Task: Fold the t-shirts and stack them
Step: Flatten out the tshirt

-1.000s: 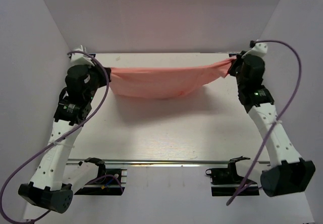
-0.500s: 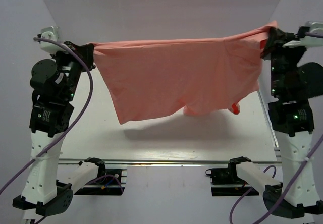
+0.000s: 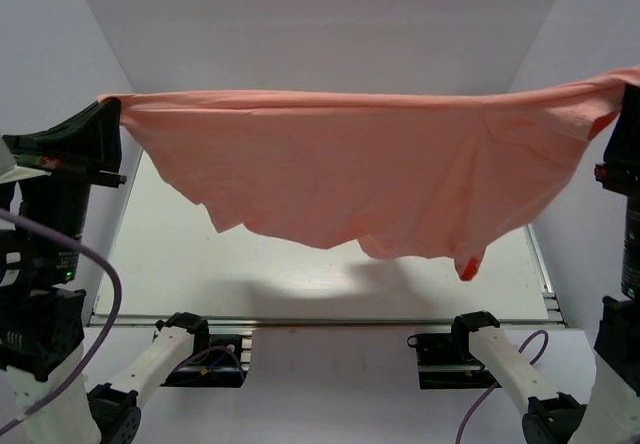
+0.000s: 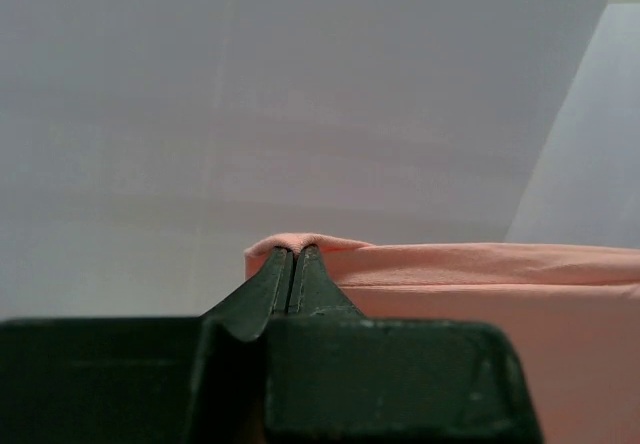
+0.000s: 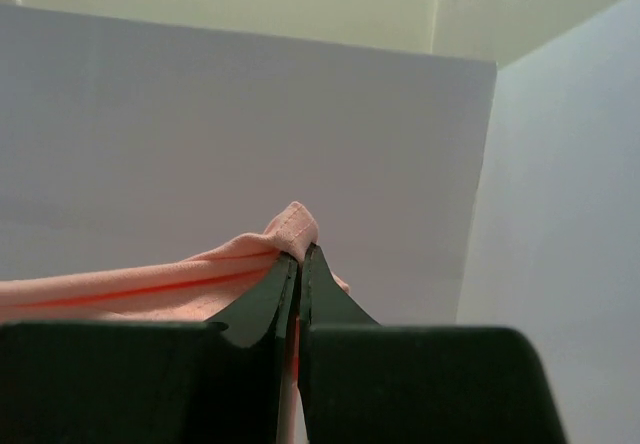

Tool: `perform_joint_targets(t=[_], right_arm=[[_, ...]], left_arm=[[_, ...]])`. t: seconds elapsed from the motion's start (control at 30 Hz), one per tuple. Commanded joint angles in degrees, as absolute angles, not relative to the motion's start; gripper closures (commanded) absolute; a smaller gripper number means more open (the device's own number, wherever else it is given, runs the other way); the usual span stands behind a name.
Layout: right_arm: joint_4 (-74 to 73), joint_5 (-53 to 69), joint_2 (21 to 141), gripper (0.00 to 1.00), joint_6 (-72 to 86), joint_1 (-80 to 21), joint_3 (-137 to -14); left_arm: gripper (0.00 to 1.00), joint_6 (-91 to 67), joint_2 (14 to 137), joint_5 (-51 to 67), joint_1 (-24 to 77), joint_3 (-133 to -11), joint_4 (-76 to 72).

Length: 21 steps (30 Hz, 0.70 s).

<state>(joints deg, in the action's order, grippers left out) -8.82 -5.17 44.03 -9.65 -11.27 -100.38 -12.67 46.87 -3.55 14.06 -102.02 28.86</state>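
Well above the table [image 3: 300, 279], the salmon-pink t-shirt [image 3: 380, 174] is being held spread in the air between the two arms, its upper edge being pulled into a nearly straight line from side to side. One end of that edge is being pinched by the left gripper [image 4: 293, 261], whose jaws are being pressed together on a small fold of fabric, as the left wrist view shows. The opposite end is being clamped in the same way by the right gripper [image 5: 299, 261], with a rounded, hemmed tuck of cloth poking out above its tips. Below the taut edge, the fabric is being left to hang in loose, uneven folds, lowest toward the right, where a darker orange tip is showing. The cloth is being carried clear of the tabletop, and a soft shadow is being cast beneath it.
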Motion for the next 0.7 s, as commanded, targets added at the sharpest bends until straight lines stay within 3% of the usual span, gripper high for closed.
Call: perform_joint_targets(t=[0.0,0.37,0.53,0.67], right_arm=[[-8.96,-3.7,42.28,1.0,-11.43,-10.81,-103.88],[-8.35,-1.4,39.9,1.0,-9.14,-10.81,-101.52],[-0.99,-5.78,38.59,1.0,-7.13,-10.72,-84.96],[6.75,-7.56,40.16,1.0,-4.14,-10.81,-73.14]], left_arm=[[1.0,-10.55,46.32,-5.45,13.62,-104.76,31.46],[1.0,-11.24,44.03,-2.46,13.62,-103.02,31.46],[1.0,-13.26,46.22,-1.94,13.62,-95.47,26.3],[1.0,-14.94,48.33,-3.51,13.62,-82.03,20.32]])
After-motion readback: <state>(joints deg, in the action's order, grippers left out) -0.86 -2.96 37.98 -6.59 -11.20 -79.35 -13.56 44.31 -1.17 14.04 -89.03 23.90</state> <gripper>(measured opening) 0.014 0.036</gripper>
